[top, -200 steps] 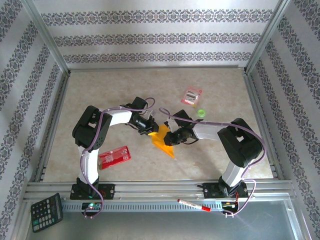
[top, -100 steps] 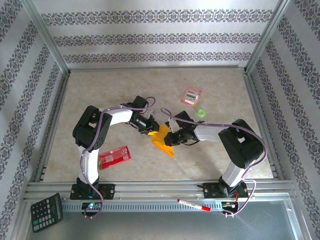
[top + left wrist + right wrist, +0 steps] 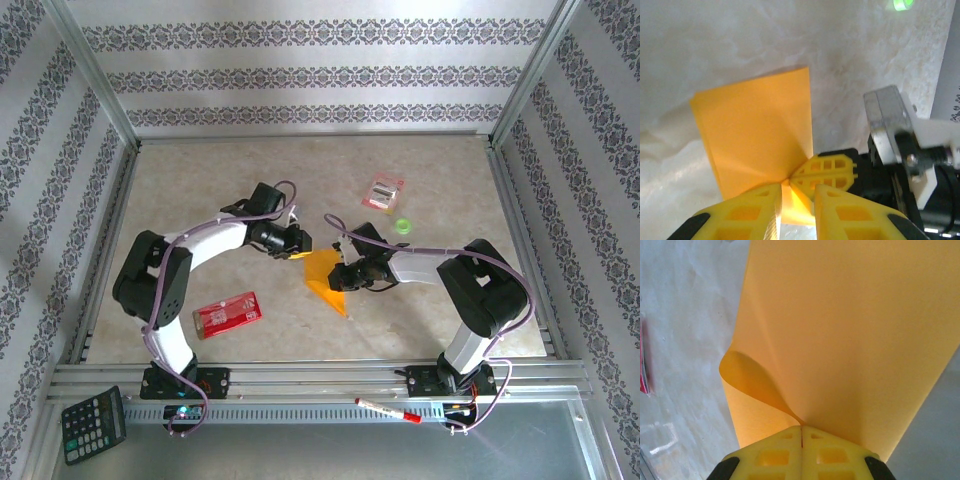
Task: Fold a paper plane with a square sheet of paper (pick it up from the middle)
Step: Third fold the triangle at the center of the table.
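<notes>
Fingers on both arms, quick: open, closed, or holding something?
Left fingers: slightly open, gripping nothing.
Right fingers: closed, pinching the orange sheet of paper.

Beige marbled tabletop point(image 3: 200, 180); striped floral wallpaper walls point(image 3: 300, 70); aluminium frame rails point(image 3: 320, 378) along near edge.

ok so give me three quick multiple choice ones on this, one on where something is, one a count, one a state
1. The red packet lies:
A) left of the orange sheet
B) right of it
C) on top of it

2. Packets on the table:
A) one
B) two
C) four

3. The right gripper is:
A) wide open
B) shut on nothing
C) shut on the orange sheet

Answers:
1 A, the top view shows it off to the sheet's left.
2 B, the red one and the pink-and-white packet.
3 C, its fingers meet with the sheet pinched between them.
</notes>
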Motion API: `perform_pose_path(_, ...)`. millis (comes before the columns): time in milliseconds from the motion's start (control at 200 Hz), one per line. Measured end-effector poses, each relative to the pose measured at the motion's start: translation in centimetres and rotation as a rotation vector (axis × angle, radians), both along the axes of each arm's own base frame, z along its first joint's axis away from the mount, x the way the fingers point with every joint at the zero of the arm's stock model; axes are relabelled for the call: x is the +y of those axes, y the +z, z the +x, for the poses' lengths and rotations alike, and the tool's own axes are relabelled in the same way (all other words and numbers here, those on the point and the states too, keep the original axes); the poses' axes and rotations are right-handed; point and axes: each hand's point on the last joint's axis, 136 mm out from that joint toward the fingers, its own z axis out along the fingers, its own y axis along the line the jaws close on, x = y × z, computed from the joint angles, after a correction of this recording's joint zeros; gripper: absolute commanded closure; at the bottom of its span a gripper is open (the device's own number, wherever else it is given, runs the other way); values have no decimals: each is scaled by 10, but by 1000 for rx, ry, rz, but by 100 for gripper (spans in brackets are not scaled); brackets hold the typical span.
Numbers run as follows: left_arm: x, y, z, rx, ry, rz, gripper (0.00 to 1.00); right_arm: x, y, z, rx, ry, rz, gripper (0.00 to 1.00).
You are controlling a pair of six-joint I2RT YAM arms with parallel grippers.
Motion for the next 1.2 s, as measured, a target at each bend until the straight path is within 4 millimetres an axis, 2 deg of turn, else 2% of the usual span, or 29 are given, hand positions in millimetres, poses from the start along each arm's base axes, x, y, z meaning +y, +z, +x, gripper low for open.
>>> perform_pose_path(160, 8, -5, -21, 32, 37, -4, 80, 0, 0, 8, 4, -55, 8, 100)
perform_pose_path(270, 4, -8, -40, 41, 45, -26, 82, 1, 0, 12, 9, -92, 16, 100)
perform_pose_path(395, -9, -18, -65, 65, 31, -54, 87, 1, 0, 13, 15, -115, 27, 100)
perform_pose_path(550, -36, -25, -90, 85, -13, -91, 91, 2, -1, 14, 16, -128, 36, 100)
perform_pose_path(664, -57, -23, -99, 73, -45, -129, 94, 1, -1, 14, 16, -132, 39, 100)
perform_pose_path(789, -71, -25, -102, 73, -53, -154, 96, 1, -1, 15, 17, -133, 42, 100)
perform_pose_path(1199, -82, -51, -108, 119, -41, -136, 98, 0, -1, 14, 8, -133, 48, 100)
